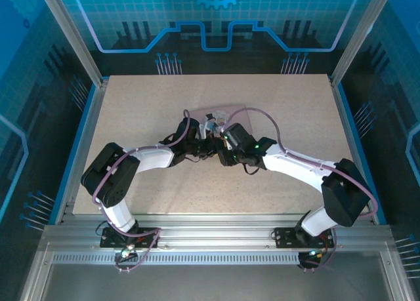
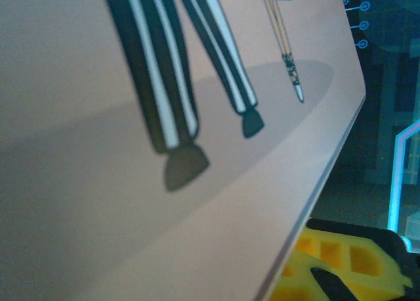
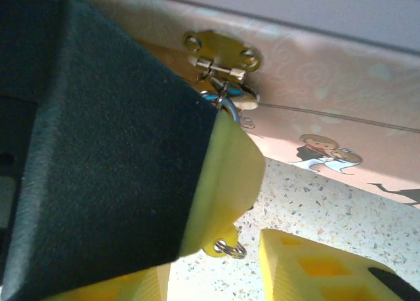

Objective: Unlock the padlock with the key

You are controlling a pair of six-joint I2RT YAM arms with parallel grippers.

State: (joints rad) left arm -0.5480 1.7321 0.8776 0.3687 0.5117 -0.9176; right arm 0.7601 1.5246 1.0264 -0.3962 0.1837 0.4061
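Both arms reach in over the middle of the table [image 1: 131, 104] and meet at the pink tin [image 1: 200, 112]: the left gripper [image 1: 202, 136] comes at it from about 8 o'clock, the right gripper [image 1: 218, 130] from about 4 o'clock. Seen from the right wrist, the padlock [image 3: 222, 101], a tiny thing with a blue part and a silver shackle, hangs at 6 o'clock from the brass hasp [image 3: 222, 50] on the tin's wall, just past the edge of the near yellow finger [image 3: 226, 176]. A small key ring [image 3: 231, 249] peeps out at 6 o'clock under that finger, and speckled tabletop shows between it and the other finger. Whether the two are pinching a key I cannot tell. From the left wrist, the tin's printed face lies right up close, with one yellow finger [image 2: 328, 261] at 5 o'clock beyond its edge. The left gripper's fingers are nearly closed, but I cannot tell whether they nip the tin's edge.
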